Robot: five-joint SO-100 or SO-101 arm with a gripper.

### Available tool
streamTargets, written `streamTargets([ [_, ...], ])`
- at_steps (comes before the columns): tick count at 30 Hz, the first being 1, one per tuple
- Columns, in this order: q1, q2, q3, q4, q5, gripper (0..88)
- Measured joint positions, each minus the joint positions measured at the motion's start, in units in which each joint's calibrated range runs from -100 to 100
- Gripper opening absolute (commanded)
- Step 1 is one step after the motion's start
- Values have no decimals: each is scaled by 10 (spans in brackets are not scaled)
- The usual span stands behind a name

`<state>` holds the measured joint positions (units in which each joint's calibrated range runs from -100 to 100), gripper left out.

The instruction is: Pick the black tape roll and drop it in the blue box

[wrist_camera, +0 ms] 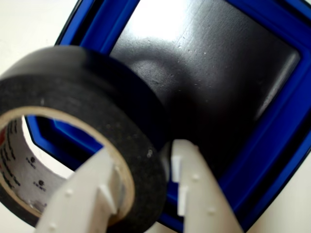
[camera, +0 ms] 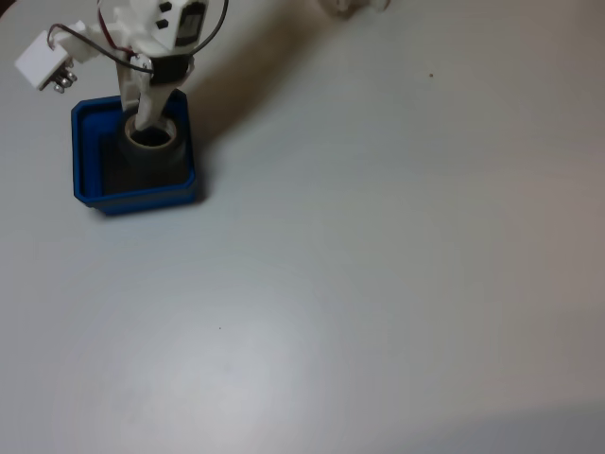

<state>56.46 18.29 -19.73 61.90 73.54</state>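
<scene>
The blue box [camera: 83,165] stands at the upper left of the pale table in the fixed view. My white gripper [camera: 148,125] reaches down into it from above, shut on the black tape roll [camera: 151,149], which sits within the box's walls toward its far right corner. In the wrist view the black tape roll [wrist_camera: 87,87] fills the left side, its pale core facing me. My gripper [wrist_camera: 146,153] pinches the roll's wall, one finger inside the core and one outside. Beneath lies the box's dark floor, framed by the blue rim [wrist_camera: 286,145]. Whether the roll touches the floor is unclear.
The arm's white body and a small white module [camera: 43,61] hang over the box's far side. The grey-white table [camera: 378,284] stretches out to the right and front of the box. A blurred white object [camera: 354,5] sits at the top edge.
</scene>
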Motion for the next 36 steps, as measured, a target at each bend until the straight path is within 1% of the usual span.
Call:
streamTargets([
  [13, 49, 32, 0, -40, 0, 14],
  [29, 55, 101, 0, -46, 0, 14],
  [36, 55, 127, 0, -85, 0, 14],
])
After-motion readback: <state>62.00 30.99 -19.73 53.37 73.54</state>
